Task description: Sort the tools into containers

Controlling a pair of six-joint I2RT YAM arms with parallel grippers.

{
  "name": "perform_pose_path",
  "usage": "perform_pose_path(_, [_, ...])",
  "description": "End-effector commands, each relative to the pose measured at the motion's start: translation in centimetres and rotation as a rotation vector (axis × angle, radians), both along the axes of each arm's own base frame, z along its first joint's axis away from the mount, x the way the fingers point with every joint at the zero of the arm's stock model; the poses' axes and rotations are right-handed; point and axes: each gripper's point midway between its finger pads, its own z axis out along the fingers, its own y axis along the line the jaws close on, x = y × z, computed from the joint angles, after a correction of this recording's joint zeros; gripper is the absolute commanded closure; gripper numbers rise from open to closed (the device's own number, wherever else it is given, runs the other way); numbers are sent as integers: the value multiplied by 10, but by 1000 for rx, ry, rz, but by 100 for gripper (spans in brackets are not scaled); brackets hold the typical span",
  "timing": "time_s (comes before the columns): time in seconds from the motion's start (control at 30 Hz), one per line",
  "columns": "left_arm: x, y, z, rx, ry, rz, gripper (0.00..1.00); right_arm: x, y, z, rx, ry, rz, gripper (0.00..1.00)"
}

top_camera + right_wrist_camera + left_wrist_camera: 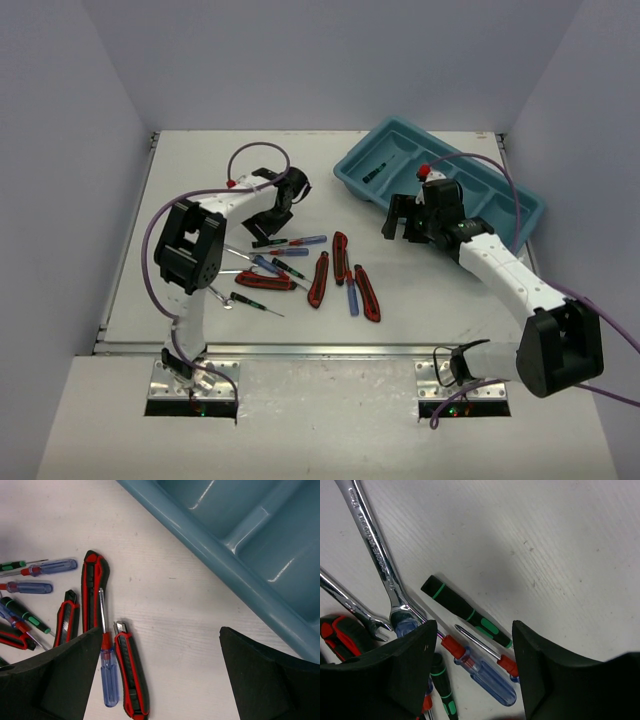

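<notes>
Tools lie scattered on the white table: red-and-black utility knives (pixel 340 257), blue-and-red screwdrivers (pixel 303 241), black-and-green screwdrivers (pixel 255 302) and silver wrenches (pixel 375 555). The teal tray (pixel 500 190) sits at the back right with one black-and-green screwdriver (pixel 374 172) in its left compartment. My left gripper (pixel 272 222) is open and empty, low over a blue-and-red screwdriver (pixel 487 677) and a black-and-green one (pixel 465 612). My right gripper (pixel 400 225) is open and empty between the tray and the tools; a utility knife (pixel 131 675) lies near its left finger.
The tray's long rim (pixel 215 560) runs diagonally across the right wrist view. A blue-and-red screwdriver (pixel 109 672) lies beside the knife. White walls enclose the table on three sides. The table's front edge (pixel 300 348) runs just ahead of the arm bases.
</notes>
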Motion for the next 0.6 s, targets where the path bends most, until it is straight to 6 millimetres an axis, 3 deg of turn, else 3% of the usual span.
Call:
perform_pose_path(0.0, [9,11,0,-13,-29,47,42,18,8,26,20,-87,28,1])
perform_pose_path(0.4, [10,3,-33,-46,1,3,60,18,11,35,36,-107,39,1])
perform_pose_path(0.57, [18,3,-38,-38,-14,-2,62,16,14,37,49,-108,60,1])
